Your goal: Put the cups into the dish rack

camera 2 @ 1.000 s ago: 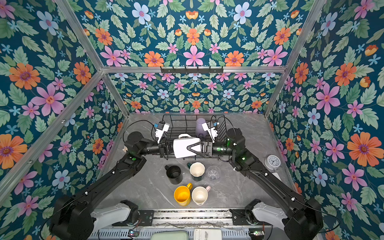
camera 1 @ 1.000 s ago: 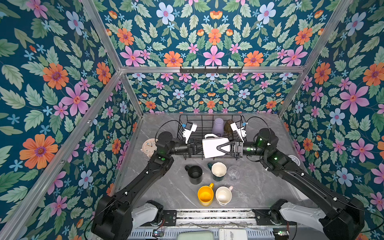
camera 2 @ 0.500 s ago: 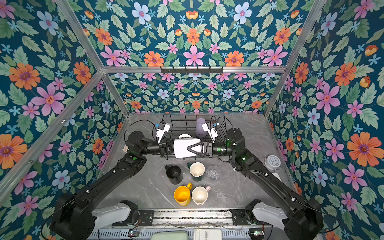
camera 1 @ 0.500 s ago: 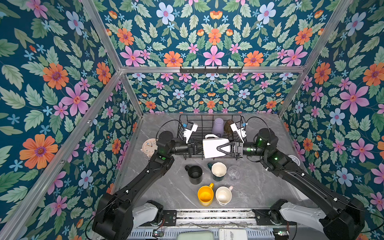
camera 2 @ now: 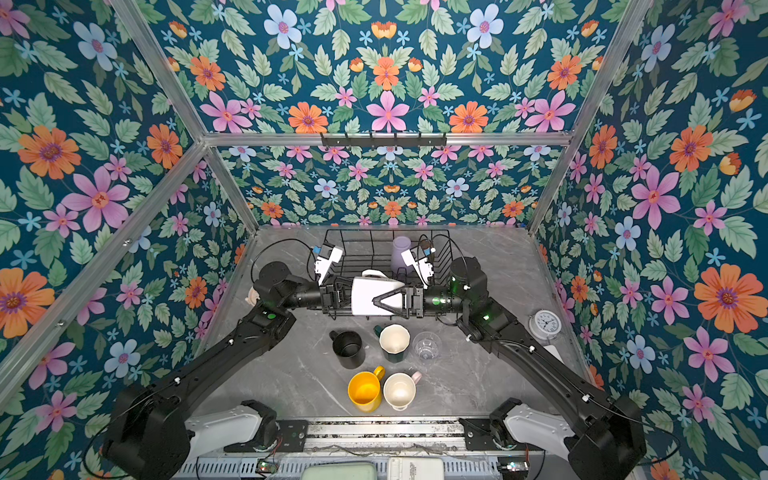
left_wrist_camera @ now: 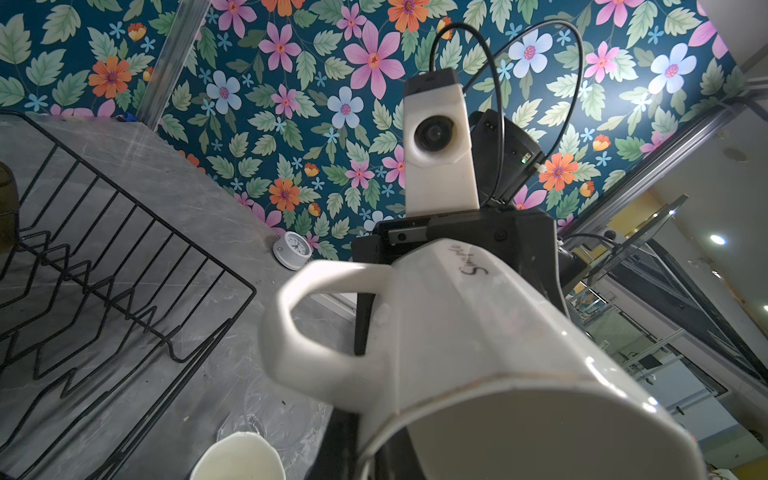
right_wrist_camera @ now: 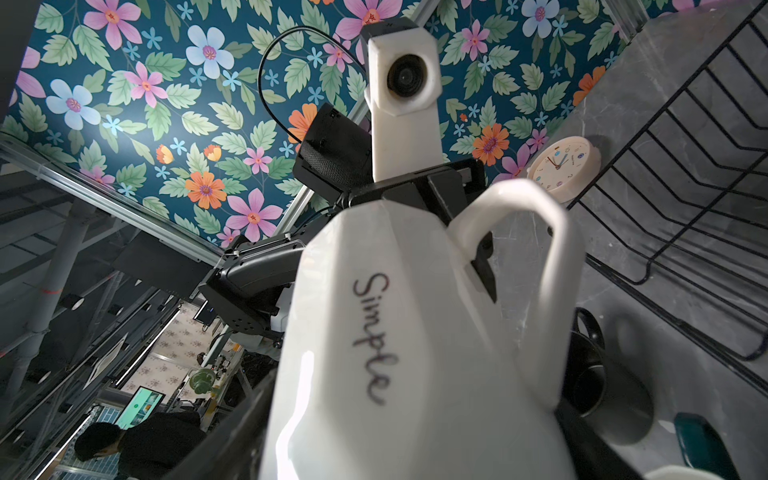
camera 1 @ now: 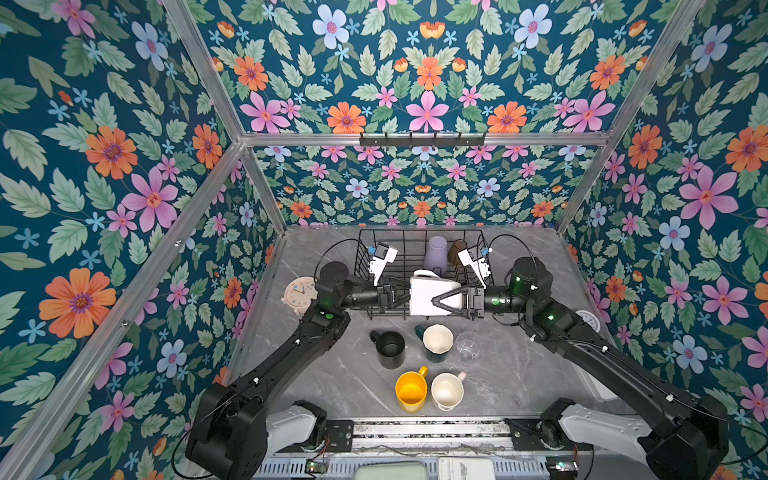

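faceted white ceramic mug (camera 1: 428, 286) hangs sideways over 6 o'clock rim of black wire dish rack (camera 1: 415, 230), likely mid-handover: left gripper (camera 1: 409, 291) pinches lip at 9 o'clock; right gripper (camera 1: 436, 300) straddles base at 3 o'clock, clamp unclear.

We are in a robotics lab's test booth: floral-wallpaper panels (camera 1: 124, 166) on bare aluminium framing bars (camera 1: 299, 139) enclose a grey marble-look tabletop (camera 1: 332, 374); outside stand steel scaffolding (right_wrist_camera: 54, 282) and a lit green monitor (right_wrist_camera: 141, 405).

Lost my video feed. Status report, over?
Status: left gripper shut on white mug rim; right gripper straddling its base, clamp unclear. Mug sideways, aloft by dish rack front. Behind, lilac tumbler, apart.
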Robot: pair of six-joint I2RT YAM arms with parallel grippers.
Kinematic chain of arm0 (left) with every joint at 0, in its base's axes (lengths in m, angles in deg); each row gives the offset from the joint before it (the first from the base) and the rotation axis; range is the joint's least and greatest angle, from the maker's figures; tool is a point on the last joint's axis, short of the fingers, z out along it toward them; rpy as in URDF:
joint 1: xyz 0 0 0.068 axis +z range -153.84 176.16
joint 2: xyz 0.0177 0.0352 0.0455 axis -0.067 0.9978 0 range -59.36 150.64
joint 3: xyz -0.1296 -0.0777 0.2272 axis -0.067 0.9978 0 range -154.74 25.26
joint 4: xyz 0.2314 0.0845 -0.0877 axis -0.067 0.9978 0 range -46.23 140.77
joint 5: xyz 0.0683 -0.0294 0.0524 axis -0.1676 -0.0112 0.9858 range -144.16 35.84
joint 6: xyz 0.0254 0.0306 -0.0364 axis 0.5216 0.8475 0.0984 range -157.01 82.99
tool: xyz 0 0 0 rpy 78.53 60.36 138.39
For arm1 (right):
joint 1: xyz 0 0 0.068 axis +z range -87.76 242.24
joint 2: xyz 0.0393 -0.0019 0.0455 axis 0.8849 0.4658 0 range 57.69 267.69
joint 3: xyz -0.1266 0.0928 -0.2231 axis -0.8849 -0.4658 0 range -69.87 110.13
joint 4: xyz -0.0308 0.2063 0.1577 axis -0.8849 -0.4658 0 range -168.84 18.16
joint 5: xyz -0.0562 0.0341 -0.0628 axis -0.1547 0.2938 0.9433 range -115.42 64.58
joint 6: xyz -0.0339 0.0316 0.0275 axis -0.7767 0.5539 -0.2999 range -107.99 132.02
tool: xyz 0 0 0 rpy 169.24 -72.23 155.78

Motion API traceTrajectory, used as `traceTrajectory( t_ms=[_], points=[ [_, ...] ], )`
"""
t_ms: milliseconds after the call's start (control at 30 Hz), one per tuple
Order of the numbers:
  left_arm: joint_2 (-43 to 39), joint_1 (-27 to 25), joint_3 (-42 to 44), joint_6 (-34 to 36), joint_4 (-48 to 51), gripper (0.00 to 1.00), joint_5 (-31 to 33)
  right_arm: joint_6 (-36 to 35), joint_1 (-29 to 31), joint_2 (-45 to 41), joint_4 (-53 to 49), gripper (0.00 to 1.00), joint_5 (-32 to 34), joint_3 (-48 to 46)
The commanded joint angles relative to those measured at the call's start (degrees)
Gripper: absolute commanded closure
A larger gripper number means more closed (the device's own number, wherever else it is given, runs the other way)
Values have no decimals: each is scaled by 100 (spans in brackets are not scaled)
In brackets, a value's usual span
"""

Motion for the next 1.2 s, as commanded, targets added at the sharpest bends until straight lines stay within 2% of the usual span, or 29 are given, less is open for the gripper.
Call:
traceTrajectory(
  t_ms=[0,100,267,400,467,600,900,1033,1100,1133,1167],
  points=[
    [-2,-31,-130,-298,-947,100,-1,-203,15,90,-699,36,466,-28],
    [11,-37,-141,-311,-959,100,-36,-286,21,92,-802,36,457,-11],
    [24,-35,-156,-347,-949,100,-120,-578,21,20,-1156,18,545,133],
    [71,-34,-183,-395,-936,100,-151,-792,16,47,-1407,17,562,294],
    [106,-38,-210,-415,-930,100,-160,-845,14,99,-1442,20,522,323],
    [165,-31,-266,-458,-944,100,-202,-926,19,187,-1416,36,397,315],
    [279,-31,-366,-520,-875,100,-274,-1316,18,186,-1575,57,386,310],
    [305,-38,-367,-532,-875,100,-260,-1309,13,164,-1453,74,361,260],
    [310,-31,-370,-543,-875,100,-246,-1261,19,174,-1378,90,361,237],
    [310,-31,-367,-540,-873,100,-248,-1239,16,172,-1352,95,361,244],
    [318,-33,-374,-547,-867,100,-240,-1218,16,184,-1321,95,363,231]
  ],
)
